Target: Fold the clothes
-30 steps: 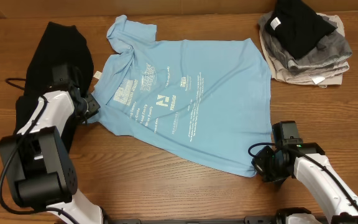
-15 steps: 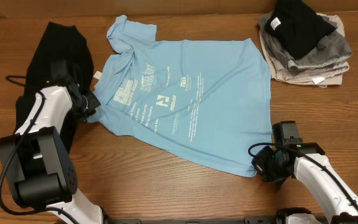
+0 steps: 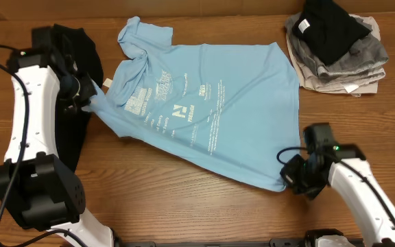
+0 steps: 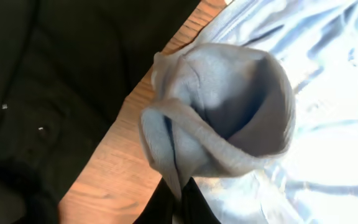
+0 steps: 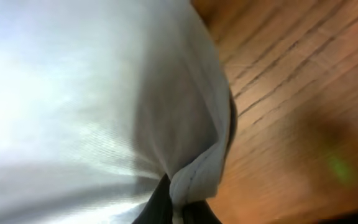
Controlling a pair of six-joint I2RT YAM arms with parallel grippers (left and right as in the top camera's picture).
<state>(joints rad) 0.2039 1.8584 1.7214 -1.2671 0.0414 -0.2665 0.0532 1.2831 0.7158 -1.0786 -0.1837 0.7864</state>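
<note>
Spread on the wooden worktop [image 3: 184,213] beside the stacked grey-and-black folded garments [image 3: 338,51], the light blue short-sleeved T-shirt [image 3: 204,110] has its near sleeve clenched in the left claw [image 3: 91,99] and its hem seemingly pinched by the right claw [image 3: 288,180]; uneven pulling could slip either thin bite.

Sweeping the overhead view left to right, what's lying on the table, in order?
Black garment → light blue T-shirt → stack of folded clothes.

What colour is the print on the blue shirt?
White print on the T-shirt; overhead view shows it best.
</note>
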